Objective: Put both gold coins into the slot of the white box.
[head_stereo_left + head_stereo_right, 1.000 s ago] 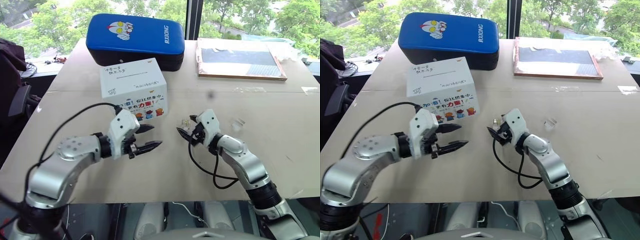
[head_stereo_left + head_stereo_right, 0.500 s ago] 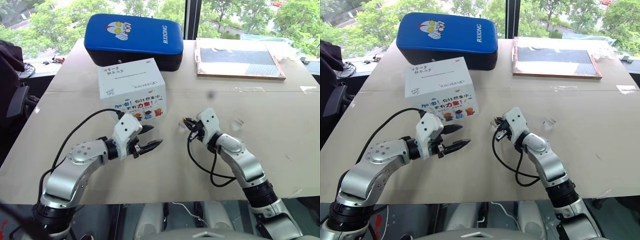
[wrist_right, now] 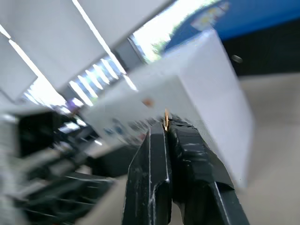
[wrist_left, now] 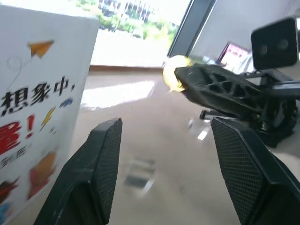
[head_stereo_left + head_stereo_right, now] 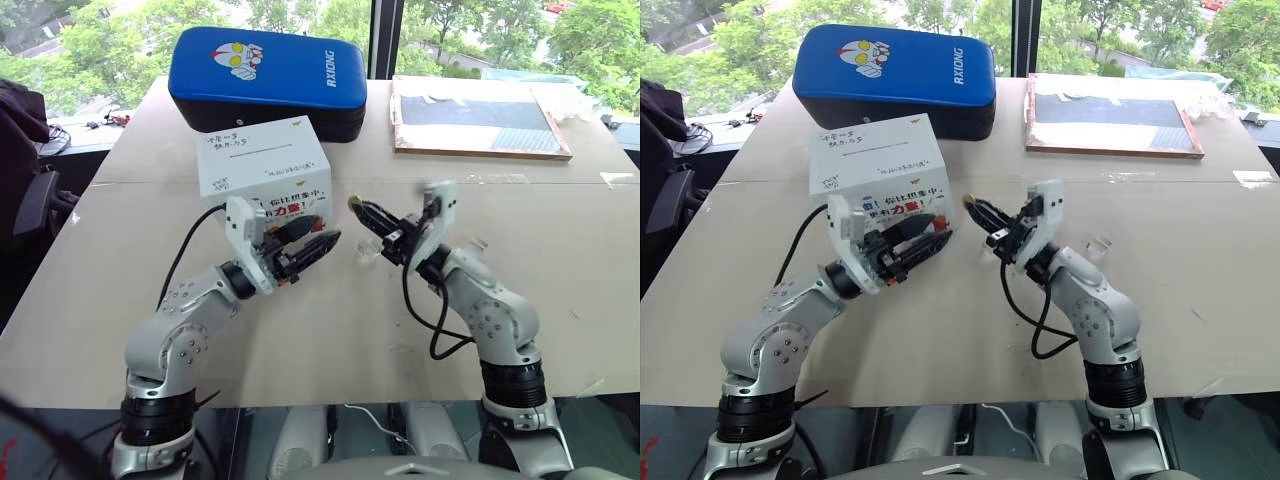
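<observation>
Aloft, right hand [image 5: 971, 203] pinching gold coin [image 4: 174, 78] (edge-on), near white box [image 5: 265, 171]

Table [image 5: 560, 290] bears white box [image 5: 262, 170] (blue case [image 5: 268, 75] behind)

A blue padded case [image 5: 268, 77] with a cartoon face lies at the far side of the beige table [image 5: 560, 290]. To its right sits a flat wood-framed board [image 5: 480, 118], dark in the middle. A strip of what may be tape [image 5: 620, 180] lies near the table's right edge.
</observation>
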Available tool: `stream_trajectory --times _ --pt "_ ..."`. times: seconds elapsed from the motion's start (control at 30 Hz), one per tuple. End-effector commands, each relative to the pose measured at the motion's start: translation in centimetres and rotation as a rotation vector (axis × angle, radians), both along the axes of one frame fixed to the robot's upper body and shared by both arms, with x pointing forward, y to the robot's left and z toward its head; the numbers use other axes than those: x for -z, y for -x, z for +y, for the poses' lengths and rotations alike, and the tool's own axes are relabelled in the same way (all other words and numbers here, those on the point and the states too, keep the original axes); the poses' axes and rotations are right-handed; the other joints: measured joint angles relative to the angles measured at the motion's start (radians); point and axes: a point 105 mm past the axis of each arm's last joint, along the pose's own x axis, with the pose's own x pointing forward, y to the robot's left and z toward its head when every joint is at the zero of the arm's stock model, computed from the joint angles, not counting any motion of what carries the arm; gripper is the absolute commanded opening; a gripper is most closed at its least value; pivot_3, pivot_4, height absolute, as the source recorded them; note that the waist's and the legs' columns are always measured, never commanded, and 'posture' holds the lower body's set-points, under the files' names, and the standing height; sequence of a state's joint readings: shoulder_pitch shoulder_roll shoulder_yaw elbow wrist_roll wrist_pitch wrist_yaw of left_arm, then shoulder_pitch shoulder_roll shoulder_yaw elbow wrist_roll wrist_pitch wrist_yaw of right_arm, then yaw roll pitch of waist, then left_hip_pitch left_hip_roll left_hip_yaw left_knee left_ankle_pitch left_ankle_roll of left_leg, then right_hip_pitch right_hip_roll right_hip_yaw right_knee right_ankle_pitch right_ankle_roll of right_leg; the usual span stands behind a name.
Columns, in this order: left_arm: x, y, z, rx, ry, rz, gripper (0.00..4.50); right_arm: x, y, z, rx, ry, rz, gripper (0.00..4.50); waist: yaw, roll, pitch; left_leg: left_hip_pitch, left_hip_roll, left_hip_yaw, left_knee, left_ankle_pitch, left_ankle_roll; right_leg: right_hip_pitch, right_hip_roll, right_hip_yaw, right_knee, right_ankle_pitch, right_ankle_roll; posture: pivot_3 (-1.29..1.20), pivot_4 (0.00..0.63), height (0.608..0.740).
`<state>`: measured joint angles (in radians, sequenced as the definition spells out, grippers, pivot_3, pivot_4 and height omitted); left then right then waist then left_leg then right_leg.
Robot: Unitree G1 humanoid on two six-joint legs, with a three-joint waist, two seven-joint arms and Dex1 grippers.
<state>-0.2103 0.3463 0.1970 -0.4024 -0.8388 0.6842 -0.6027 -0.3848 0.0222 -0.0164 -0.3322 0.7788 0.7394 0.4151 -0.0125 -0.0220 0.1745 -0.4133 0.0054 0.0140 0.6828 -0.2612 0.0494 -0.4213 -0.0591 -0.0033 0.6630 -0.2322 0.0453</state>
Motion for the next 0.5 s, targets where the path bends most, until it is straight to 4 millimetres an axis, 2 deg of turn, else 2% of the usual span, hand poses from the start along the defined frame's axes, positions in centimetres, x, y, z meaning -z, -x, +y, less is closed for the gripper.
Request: stream_trajectory --times 0.03,0.17,0.3,0.43,0.5 --pt "-3.1 0.6 -0.5 0.032 0.176 -0.038 3.05 -2.7 1.9 0.5 -0.125 -0.117 -0.028 0.02 0.000 0.000 0.000 0.000 0.000 0.000 0.000 0.000 0.000 0.000 0.000 0.000 0.000 0.000 0.000 0.00 0.150 0.740" --pt "-5.3 1.4 -1.4 0.094 0.311 -0.062 3.05 -3.5 3.0 0.8 -0.209 -0.166 -0.015 0.02 0.000 0.000 0.000 0.000 -0.001 0.000 0.000 0.000 0.000 0.000 0.002 -0.001 0.000 0.000 0.000 0.00 0.150 0.740" --pt "-6.8 2.2 -1.7 0.163 0.401 -0.077 3.05 -3.6 3.0 0.6 -0.225 -0.181 0.002 0.02 -0.001 0.000 0.000 0.000 -0.001 0.000 0.000 0.000 0.000 0.001 0.004 -0.001 0.000 0.000 0.000 0.00 0.150 0.740" --pt "-7.0 2.8 -2.2 0.217 0.416 -0.062 1.88 -4.2 3.2 0.4 -0.253 -0.222 0.011 0.00 -0.001 0.000 0.000 0.000 -0.001 0.000 0.000 0.000 0.000 0.001 0.005 -0.001 0.000 0.000 0.000 0.00 0.150 0.740" --pt "-7.0 2.8 -2.6 0.229 0.414 -0.053 0.96 -4.5 3.3 0.2 -0.269 -0.247 0.017 0.00 -0.001 0.000 0.000 0.000 -0.001 0.000 0.000 0.000 0.000 0.001 0.006 -0.001 0.000 0.000 0.000 0.00 0.150 0.740"
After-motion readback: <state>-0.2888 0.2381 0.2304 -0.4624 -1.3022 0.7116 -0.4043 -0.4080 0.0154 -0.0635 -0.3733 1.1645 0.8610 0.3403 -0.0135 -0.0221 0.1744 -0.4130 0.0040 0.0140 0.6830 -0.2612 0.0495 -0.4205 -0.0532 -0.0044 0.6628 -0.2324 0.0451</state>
